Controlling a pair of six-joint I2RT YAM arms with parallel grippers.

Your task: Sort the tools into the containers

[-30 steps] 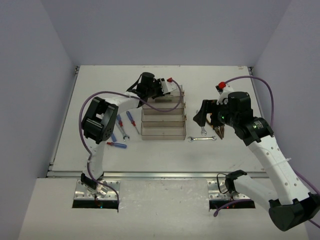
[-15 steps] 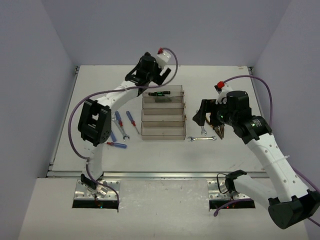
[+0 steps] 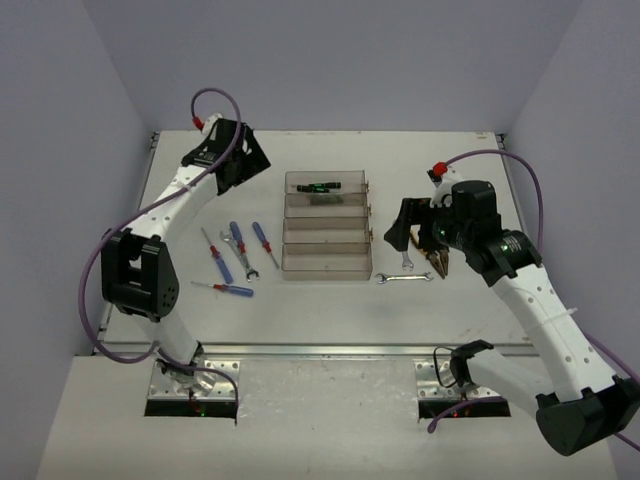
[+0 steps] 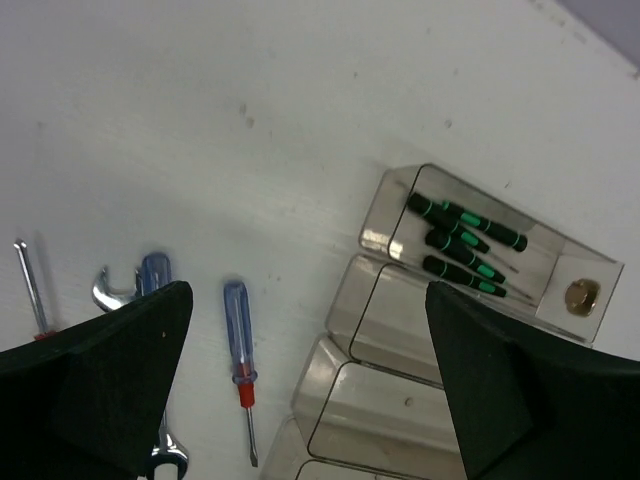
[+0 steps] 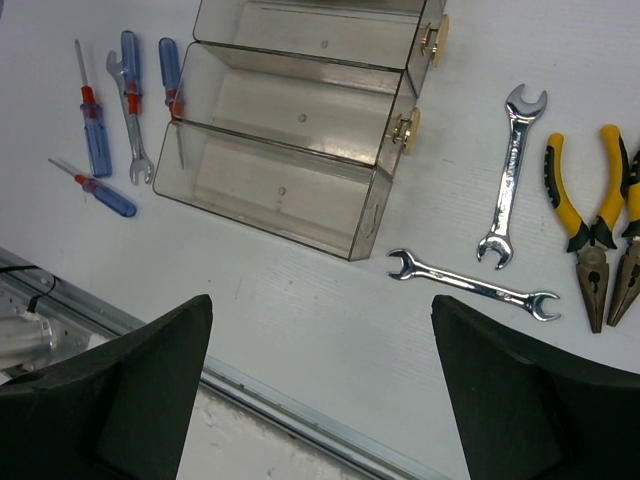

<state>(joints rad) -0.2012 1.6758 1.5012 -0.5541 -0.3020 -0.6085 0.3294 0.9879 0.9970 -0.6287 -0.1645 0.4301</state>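
The containers are clear trays joined in a row at mid-table. The far tray holds black screwdrivers with green marks; the other trays look empty. Blue-and-red screwdrivers and a silver wrench lie left of the trays. Two wrenches and yellow-handled pliers lie to the right. My left gripper hangs open and empty above the table, far left of the trays. My right gripper hovers open and empty over the wrenches.
A second pair of pliers lies beside the first at the right edge of the right wrist view. A metal rail runs along the table's near edge. Brass knobs stick out from the trays' right ends.
My left gripper opened over the far tray and left a black screwdriver there, then rose and swung left, away from the trays. The right arm has not moved.
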